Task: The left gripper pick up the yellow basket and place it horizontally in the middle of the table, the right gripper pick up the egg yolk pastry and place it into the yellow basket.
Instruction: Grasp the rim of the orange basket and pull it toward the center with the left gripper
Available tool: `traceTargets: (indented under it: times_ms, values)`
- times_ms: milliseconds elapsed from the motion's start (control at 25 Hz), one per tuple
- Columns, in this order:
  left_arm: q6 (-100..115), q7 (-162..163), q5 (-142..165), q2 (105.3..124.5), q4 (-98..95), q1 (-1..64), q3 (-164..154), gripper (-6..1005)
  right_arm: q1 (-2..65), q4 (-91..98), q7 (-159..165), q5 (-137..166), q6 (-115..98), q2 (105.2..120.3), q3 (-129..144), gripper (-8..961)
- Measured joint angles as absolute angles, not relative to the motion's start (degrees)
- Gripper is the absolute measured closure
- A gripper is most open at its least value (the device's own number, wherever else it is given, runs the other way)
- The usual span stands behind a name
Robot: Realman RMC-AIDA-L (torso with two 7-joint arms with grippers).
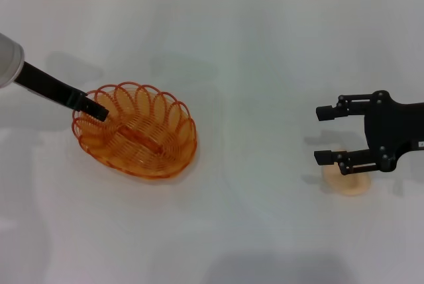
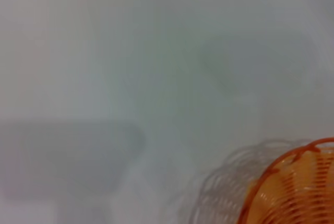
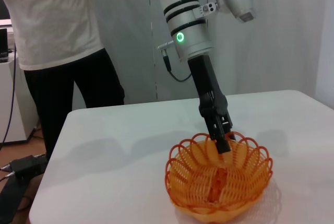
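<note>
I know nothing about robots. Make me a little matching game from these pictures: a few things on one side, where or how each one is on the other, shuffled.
Things:
1. yellow basket
2. egg yolk pastry
3. left gripper
4. right gripper

Places or states:
A. at the basket's scalloped rim
B. open, above the pastry
C. on the table's left part
D. lying on the table at the right

Pairs: 1-C, 2-D, 3-A, 4-B
</note>
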State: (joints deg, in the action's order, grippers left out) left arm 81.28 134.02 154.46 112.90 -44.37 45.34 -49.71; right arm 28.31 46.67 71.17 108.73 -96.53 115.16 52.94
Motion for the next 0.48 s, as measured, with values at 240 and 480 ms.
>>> traceTargets:
  times_ms: [240,480]
  values:
    - [80.7,133.1,154.5,113.44,-44.0,45.2,-50.6,351,28.3,46.7,71.2,108.8,-96.4,115.13,53.0,225]
    - [80.1,133.1,154.3,113.53,-44.0,45.2,-50.4,632,28.4,46.7,71.4,108.8,-96.4,115.13,53.1,226]
